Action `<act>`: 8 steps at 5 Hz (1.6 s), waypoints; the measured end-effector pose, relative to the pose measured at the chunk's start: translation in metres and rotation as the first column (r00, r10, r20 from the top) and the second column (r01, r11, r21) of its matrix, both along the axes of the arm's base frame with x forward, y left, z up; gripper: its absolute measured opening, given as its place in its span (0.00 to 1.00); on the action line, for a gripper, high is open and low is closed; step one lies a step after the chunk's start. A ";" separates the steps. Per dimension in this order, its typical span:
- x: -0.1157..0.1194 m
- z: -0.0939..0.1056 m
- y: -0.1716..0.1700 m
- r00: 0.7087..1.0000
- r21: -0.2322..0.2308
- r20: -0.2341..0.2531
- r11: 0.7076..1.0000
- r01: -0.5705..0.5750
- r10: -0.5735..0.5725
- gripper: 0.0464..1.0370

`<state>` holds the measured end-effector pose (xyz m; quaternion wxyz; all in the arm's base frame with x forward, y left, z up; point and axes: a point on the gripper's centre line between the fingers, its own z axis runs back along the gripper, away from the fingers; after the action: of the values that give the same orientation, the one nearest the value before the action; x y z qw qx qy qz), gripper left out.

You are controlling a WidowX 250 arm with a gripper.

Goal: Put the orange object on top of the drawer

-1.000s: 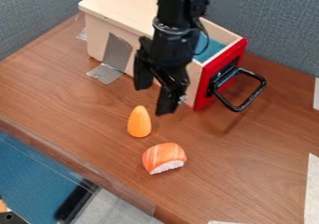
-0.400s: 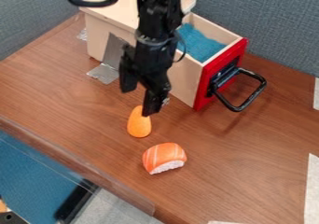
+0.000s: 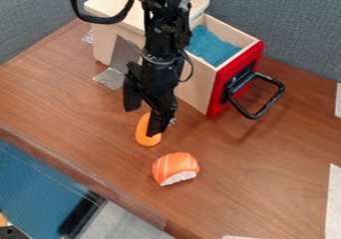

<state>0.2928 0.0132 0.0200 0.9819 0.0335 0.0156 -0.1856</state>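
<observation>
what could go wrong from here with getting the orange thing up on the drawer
The open gripper has one finger overlapping the smooth, rounded orange piece in this view; if misaligned, it might nudge or roll it away.

The salmon sushi is orange too and lies close by, so it could be bumped or mistaken for the target.

The drawer is pulled out, so a misplaced release might drop the piece inside.

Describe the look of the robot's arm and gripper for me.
The arm is black, with chunky segments and a greyish ring around its lower part. A thick black cable loops out beside it, and a thinner dark wire curves near the wrist. The gripper is black too, with two blocky fingers.
</observation>
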 end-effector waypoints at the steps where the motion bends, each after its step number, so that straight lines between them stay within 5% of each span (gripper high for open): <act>1: -0.006 -0.004 -0.003 1.000 -0.005 -0.017 1.000 0.008 -0.008 0.62; 2: -0.007 -0.003 -0.003 1.000 -0.005 -0.025 1.000 0.006 -0.006 0.45; 3: -0.010 0.000 -0.003 0.999 -0.006 -0.042 1.000 -0.010 0.009 0.45; 4: 0.005 0.032 -0.005 0.999 -0.018 0.019 0.999 -0.050 0.051 0.45; 6: 0.049 0.129 0.002 0.981 -0.122 0.118 0.983 -0.139 0.153 0.45; 8: 0.091 0.146 0.060 0.949 -0.133 0.091 0.948 -0.290 0.303 0.45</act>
<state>0.3841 0.0736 0.1659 0.9983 -0.0171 -0.0447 -0.0342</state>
